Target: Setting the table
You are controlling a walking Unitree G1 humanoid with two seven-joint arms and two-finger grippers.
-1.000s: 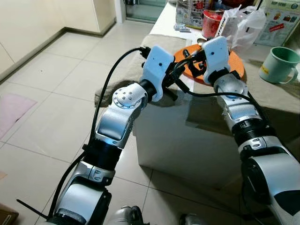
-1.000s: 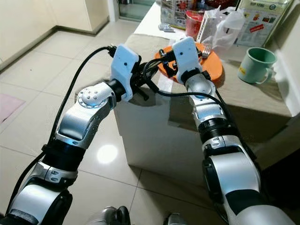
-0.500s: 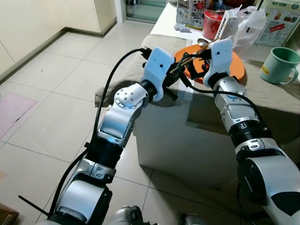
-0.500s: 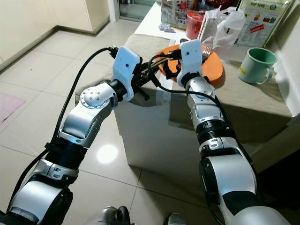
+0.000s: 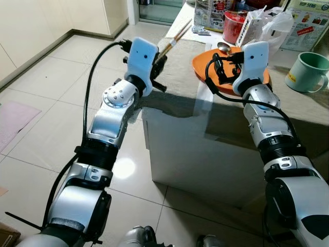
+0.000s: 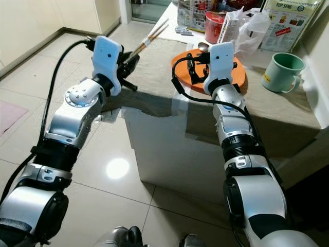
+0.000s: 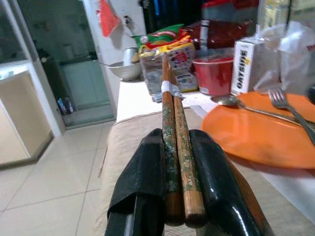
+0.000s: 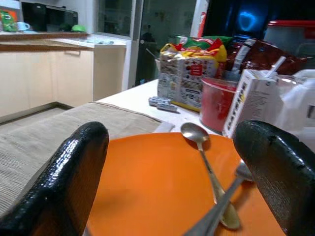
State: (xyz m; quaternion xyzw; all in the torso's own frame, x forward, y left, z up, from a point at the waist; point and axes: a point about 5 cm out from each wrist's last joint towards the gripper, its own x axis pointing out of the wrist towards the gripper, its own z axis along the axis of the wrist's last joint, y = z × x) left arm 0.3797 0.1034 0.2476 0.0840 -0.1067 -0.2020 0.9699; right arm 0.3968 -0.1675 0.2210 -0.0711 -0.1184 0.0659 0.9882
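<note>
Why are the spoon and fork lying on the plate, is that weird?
A little odd for a set table: the spoon and fork lie together on the orange plate instead of beside it. The left gripper holds chopsticks in the air. Nothing looks spilled or broken.

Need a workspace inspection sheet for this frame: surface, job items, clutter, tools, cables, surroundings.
Surface: table under beige cloth.
Job's things: chopsticks in the left tool; orange plate holding spoon and fork.
Clutter: green mug, red cup, snack packs, carton, plastic bag.
Grippers: left tool shut on the chopsticks; right tool open above the plate.
Cables: black cables loop along both arms.
Surroundings: tiled floor, cabinets.
</note>
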